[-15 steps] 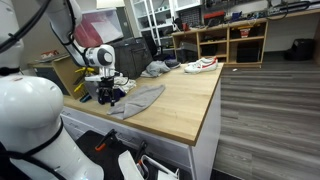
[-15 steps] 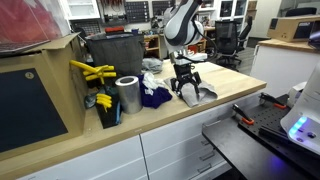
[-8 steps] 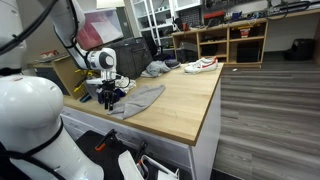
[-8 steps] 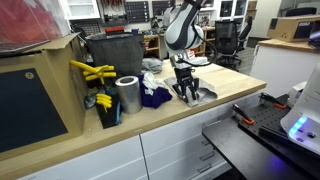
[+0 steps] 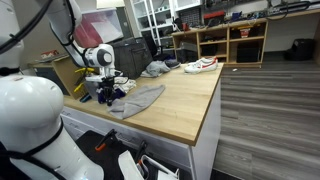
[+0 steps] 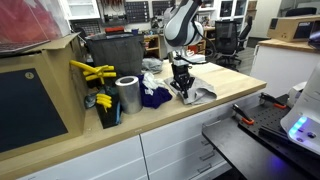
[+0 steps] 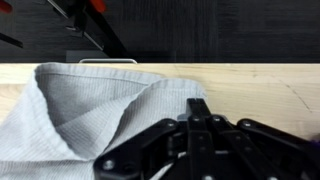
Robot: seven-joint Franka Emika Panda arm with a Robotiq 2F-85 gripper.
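Tools with yellow handles (image 6: 88, 72) sit toward the left end of the bench (image 6: 235, 80) in an exterior view, close to its front edge. Next right stands a metal canister (image 6: 127, 95), upright. A dark blue cloth (image 6: 155, 97) lies bunched just beside it. Right of that, the gripper (image 6: 181, 90) points down at a slant onto a grey cloth (image 6: 204, 95), which lies rumpled near the front edge, about midway along it. In the wrist view the jaws are drawn together, pinching the cloth's right edge. The fabric spreads leftward in folds. Bare wood continues to the right-hand corner.
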